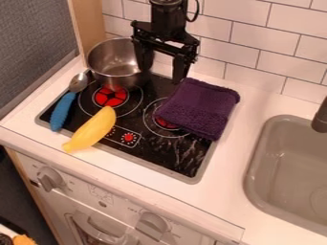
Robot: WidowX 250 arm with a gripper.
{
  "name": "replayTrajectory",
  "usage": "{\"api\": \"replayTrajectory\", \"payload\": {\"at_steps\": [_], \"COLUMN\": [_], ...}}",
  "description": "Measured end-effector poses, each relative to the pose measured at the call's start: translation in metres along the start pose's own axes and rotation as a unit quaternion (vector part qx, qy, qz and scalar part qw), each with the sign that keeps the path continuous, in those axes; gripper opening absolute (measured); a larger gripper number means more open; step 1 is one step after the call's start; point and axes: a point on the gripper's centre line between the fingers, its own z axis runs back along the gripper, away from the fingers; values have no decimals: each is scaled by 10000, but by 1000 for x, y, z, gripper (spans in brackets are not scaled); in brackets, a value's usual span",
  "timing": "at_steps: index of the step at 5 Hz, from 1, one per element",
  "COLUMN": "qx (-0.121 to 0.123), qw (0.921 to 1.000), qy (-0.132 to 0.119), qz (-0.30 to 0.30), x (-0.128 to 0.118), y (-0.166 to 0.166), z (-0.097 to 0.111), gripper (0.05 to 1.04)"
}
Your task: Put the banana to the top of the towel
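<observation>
The black gripper (163, 72) hangs over the back of the stove, its two fingers spread apart with nothing held between them. Its left finger overlaps the right side of the metal pot, and its right finger is just behind the towel's upper left corner. A yellow banana (92, 129) lies at the front left of the stove, its lower end over the stove's front edge. The folded purple towel (199, 109) rests on the right part of the stove, partly covering a burner.
A metal pot (118, 64) stands at the back left of the stove (144, 152). Left of the banana lies a spoon with a blue handle (61, 111). The grey sink (290, 167) with a dark faucet (321, 117) is at the right. A tiled wall (246, 43) rises behind.
</observation>
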Motion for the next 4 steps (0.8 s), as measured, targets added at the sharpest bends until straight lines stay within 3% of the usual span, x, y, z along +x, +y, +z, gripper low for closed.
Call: {"api": "replayTrajectory", "payload": {"at_steps": [1,2,3,4], "qx": [-25,46,130,101], "qw": [9999,9995,9994,9985], "qy": [136,312,158,304], "qz": [4,78,270,444], "x": [-3,-35,-64,-98], "y": [-1,7,26,48], "z": [-11,-14,-4,-25], "gripper": [1001,1001,1001,1001]}}
